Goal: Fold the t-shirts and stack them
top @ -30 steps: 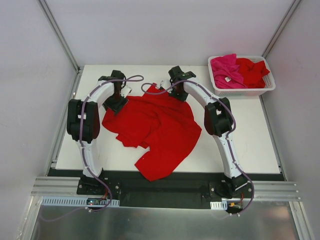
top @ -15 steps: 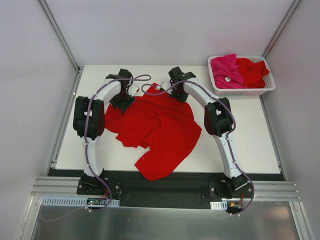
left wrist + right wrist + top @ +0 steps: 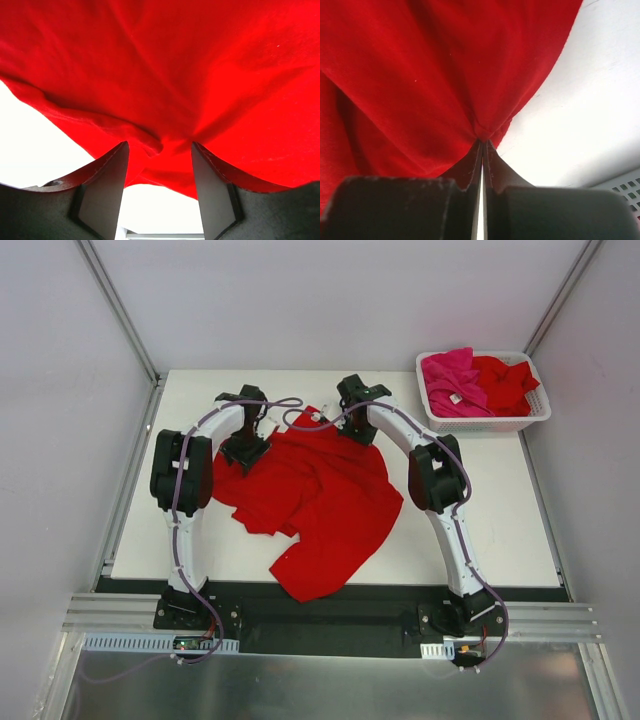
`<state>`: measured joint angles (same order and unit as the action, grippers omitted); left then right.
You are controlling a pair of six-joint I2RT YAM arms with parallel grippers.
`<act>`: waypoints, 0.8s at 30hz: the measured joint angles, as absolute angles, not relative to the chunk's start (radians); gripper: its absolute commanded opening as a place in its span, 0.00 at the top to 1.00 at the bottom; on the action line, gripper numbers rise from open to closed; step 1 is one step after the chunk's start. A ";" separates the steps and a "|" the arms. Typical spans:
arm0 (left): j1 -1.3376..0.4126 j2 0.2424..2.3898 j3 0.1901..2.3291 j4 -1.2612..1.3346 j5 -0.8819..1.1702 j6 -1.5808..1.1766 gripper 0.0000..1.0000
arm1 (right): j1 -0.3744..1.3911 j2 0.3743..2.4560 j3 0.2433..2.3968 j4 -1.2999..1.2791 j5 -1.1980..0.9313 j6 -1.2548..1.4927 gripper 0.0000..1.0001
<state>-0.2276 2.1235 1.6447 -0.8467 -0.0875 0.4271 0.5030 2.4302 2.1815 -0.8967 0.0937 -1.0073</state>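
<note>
One red shirt (image 3: 310, 500) lies crumpled in the middle of the table (image 3: 500, 510), one corner reaching the near edge. Nothing is folded or stacked yet. The right gripper (image 3: 482, 142) is pinched tight on the shirt's far edge. The left gripper (image 3: 159, 146) stands open, straddling a fold of the same cloth. A pink shirt (image 3: 452, 380) and a second red shirt (image 3: 503, 380) wait in the basket (image 3: 535, 418) at the far right corner.
</note>
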 measured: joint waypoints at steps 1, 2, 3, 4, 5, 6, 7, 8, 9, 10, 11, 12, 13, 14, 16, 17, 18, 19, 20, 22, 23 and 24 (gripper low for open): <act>-0.228 2.123 1.645 -0.846 -0.090 0.426 0.48 | 0.503 2.430 2.180 -0.898 0.094 -1.007 0.99; -0.228 2.123 1.645 -0.847 -0.091 0.424 0.49 | 0.503 2.430 2.178 -0.899 0.094 -1.007 0.99; -0.228 2.123 1.645 -0.847 -0.096 0.421 0.51 | 0.505 2.430 2.177 -0.902 0.094 -1.007 0.99; -0.228 2.123 1.645 -0.847 -0.100 0.417 0.52 | 0.505 2.430 2.177 -0.902 0.094 -1.007 0.99; -0.228 2.123 1.644 -0.847 -0.107 0.411 0.52 | 0.506 2.430 2.177 -0.902 0.094 -1.007 0.99; -0.228 2.123 1.644 -0.847 -0.115 0.408 0.53 | 0.506 2.430 2.177 -0.902 0.094 -1.007 0.99; -0.228 2.123 1.644 -0.846 -0.119 0.405 0.53 | 0.506 2.430 2.177 -0.902 0.094 -1.007 0.99; -0.228 2.123 1.641 -0.846 -0.124 0.402 0.54 | 0.507 2.430 2.177 -0.903 0.094 -1.007 0.99; -0.228 2.123 1.639 -0.846 -0.128 0.400 0.55 | 0.508 2.430 2.177 -0.904 0.094 -1.007 0.99; -0.228 2.123 1.636 -0.846 -0.133 0.398 0.55 | 0.508 2.430 2.177 -0.904 0.094 -1.007 0.99; -0.227 2.123 1.633 -0.846 -0.137 0.395 0.55 | 0.509 2.430 2.177 -0.904 0.094 -1.008 0.99; -0.227 2.123 1.630 -0.846 -0.138 0.392 0.55 | 0.509 2.430 2.176 -0.905 0.093 -1.008 0.99; -0.225 2.124 1.627 -0.846 -0.139 0.390 0.55 | 0.511 2.430 2.176 -0.905 0.093 -1.008 0.99; -0.221 2.125 1.625 -0.846 -0.139 0.387 0.56 | 0.511 2.430 2.174 -0.905 0.094 -1.008 0.99; -0.221 2.126 1.623 -0.846 -0.138 0.385 0.57 | 0.513 2.430 2.172 -0.905 0.093 -1.009 0.99; -0.221 2.128 1.622 -0.846 -0.138 0.384 0.65 | 0.513 2.430 2.170 -0.907 0.093 -1.010 0.99; -0.221 2.128 1.622 -0.846 -0.138 0.384 0.69 | 0.514 2.430 2.168 -0.908 0.093 -1.010 0.99; -0.221 2.130 1.622 -0.846 -0.138 0.381 0.75 | 0.515 2.430 2.165 -0.909 0.093 -1.011 0.99; -0.221 2.133 1.622 -0.846 -0.138 0.380 0.91 | 0.515 2.430 2.165 -0.912 0.093 -1.011 0.99; -0.220 2.140 1.622 -0.845 -0.138 0.379 1.00 | 0.516 2.430 2.164 -0.914 0.093 -1.012 0.99; -0.220 2.144 1.622 -0.846 -0.139 0.379 1.00 | 0.516 2.430 2.163 -0.914 0.093 -1.013 0.99; -0.220 2.145 1.623 -0.847 -0.141 0.381 1.00 | 0.516 2.430 2.163 -0.914 0.093 -1.014 0.99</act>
